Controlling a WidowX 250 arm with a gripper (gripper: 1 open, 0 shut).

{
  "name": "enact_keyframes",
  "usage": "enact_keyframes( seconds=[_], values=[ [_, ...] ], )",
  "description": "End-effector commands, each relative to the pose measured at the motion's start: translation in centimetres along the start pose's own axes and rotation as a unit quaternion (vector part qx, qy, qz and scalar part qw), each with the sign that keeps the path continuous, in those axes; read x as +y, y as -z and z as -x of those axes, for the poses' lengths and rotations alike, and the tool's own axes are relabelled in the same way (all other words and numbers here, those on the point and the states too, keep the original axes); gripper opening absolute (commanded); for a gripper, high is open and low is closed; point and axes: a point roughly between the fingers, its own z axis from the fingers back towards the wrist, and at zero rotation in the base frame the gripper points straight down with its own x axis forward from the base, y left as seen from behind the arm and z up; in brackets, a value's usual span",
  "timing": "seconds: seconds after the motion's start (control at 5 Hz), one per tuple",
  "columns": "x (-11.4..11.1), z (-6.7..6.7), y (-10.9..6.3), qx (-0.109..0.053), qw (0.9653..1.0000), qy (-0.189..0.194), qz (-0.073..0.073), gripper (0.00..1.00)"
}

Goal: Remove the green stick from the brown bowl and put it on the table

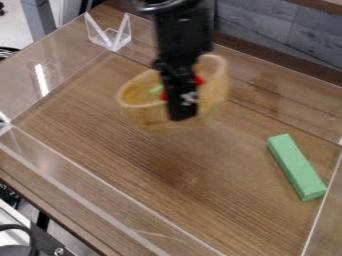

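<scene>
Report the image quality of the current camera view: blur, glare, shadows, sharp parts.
Camera view: the brown bowl and the gripper are smeared by motion blur, so the jaws' stance is unreadable; the green stick and the table grain look sharper; white glare streaks run along the clear acrylic walls; a soft shadow lies under the bowl.

The end effector [185, 103] hangs over the middle of the wood-grain surface [120, 150], pointing steeply down, its jaws pinched on the near rim of the brown bowl [144, 97]. The bowl is blurred and tilted, and something red [197, 80] and a bit of green show inside it beside the black fingers. The green stick [295, 167] lies flat on the surface, well apart to the right, near the low clear wall [54, 75].
</scene>
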Motion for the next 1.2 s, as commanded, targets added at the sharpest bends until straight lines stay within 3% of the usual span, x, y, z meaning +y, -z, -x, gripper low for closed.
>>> enact_keyframes(
  seconds=[0.0, 0.6, 0.8, 1.0],
  values=[
    [1.7, 1.0, 0.2, -0.013, 0.9998, -0.002, -0.015, 0.00],
    [3.0, 2.0, 0.6, -0.009, 0.9997, -0.010, -0.021, 0.00],
    [3.4, 2.0, 0.9, -0.008, 0.9997, -0.007, -0.021, 0.00],
    [2.8, 1.0, 0.9, -0.005, 0.9998, 0.007, -0.019, 0.00]
  ],
)
